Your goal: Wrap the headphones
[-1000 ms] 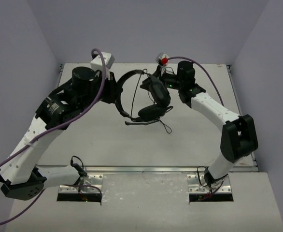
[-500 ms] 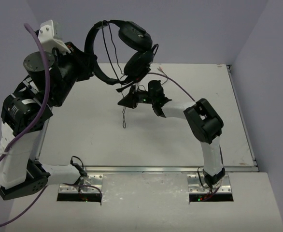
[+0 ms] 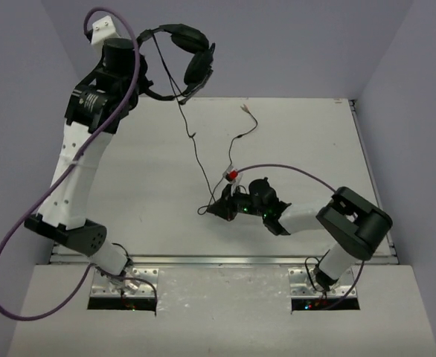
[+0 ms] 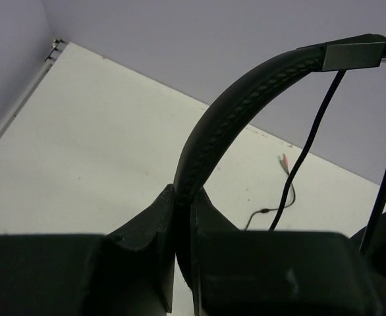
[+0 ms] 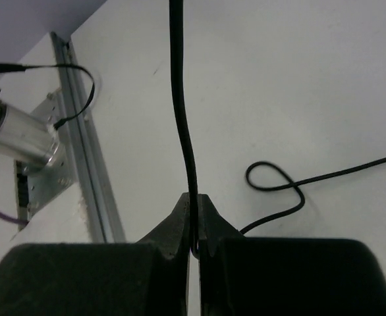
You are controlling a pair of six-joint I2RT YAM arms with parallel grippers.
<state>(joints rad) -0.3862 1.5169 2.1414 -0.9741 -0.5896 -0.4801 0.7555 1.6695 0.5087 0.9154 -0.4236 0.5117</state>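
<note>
- Left gripper [image 3: 140,76]: raised high above the far left part of the table [image 3: 143,193], at the end of an arm stretched upward. A purple cable [image 3: 10,245] loops loosely along this arm.
- Left gripper fingers, wrist view [image 4: 183,197]: pressed together on the headband [image 4: 246,99], which rises from between them and arches up to the right. No gap shows on either side of the band.
- Headphones [image 3: 198,65]: held in the air by the headband and clear of the table, seen against the back wall [image 3: 292,44]. The two earcups [image 3: 185,36] hang to the right of the left gripper.
- Cable [image 3: 196,152]: thin and black. It drops from the headphones and runs down and to the right across the table to the right gripper. In the left wrist view it hangs [image 4: 308,151] beside the headband.
- Loop [image 5: 272,176]: a small curl of the cable lying flat on the table just beside the right gripper.
- Right gripper [image 3: 216,210]: low over the near middle of the table, on an arm folded close to the surface.
- Right gripper fingers, wrist view [image 5: 194,210]: closed on the cable [image 5: 182,118], which runs straight up from between the tips. A metal rail [image 5: 81,158] lies to the left.
- Plugs [image 3: 245,109]: the free end of the cable, resting on the far part of the table, well apart from both grippers; also visible in the left wrist view [image 4: 283,160].
</note>
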